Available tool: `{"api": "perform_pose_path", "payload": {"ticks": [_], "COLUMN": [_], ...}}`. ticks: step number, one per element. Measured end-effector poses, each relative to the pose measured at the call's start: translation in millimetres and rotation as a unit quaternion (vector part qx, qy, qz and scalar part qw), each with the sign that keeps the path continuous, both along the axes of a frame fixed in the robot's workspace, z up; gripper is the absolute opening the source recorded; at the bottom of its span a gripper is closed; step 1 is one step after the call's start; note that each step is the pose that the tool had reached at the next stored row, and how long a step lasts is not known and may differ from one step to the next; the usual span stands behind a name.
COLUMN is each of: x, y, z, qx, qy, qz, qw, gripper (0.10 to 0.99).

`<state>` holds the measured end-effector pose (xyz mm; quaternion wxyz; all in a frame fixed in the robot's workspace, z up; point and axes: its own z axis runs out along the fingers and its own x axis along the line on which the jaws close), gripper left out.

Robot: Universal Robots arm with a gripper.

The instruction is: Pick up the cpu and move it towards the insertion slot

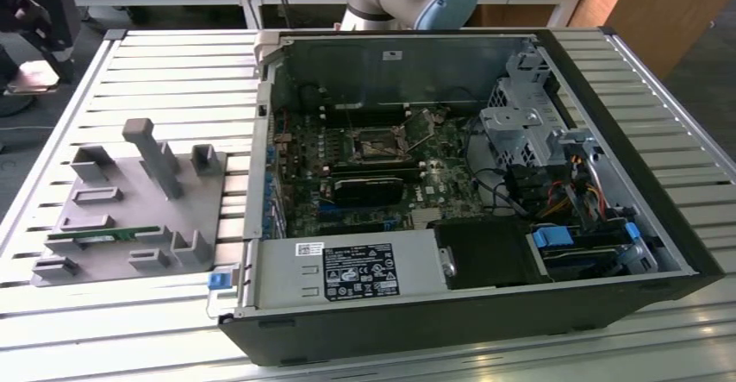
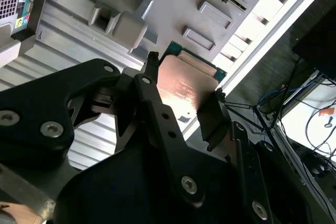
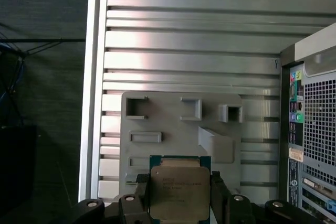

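The cpu (image 3: 178, 192) — pinched between the jaws — hangs above the grey holder tray (image 3: 168, 121).

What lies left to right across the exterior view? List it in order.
grey plastic holder → insertion slot → metal drive cage
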<state>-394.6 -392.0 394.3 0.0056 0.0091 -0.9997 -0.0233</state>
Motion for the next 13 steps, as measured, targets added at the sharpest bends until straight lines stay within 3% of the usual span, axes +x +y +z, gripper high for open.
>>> {"api": "perform_pose_path", "payload": {"ticks": [13], "x": [17.4], "y": [0.0], "z": [0.0], "qx": [0.0], "qy": [0.0], "qz": [0.0], "qw": [1.0], "gripper": [0.545]}}
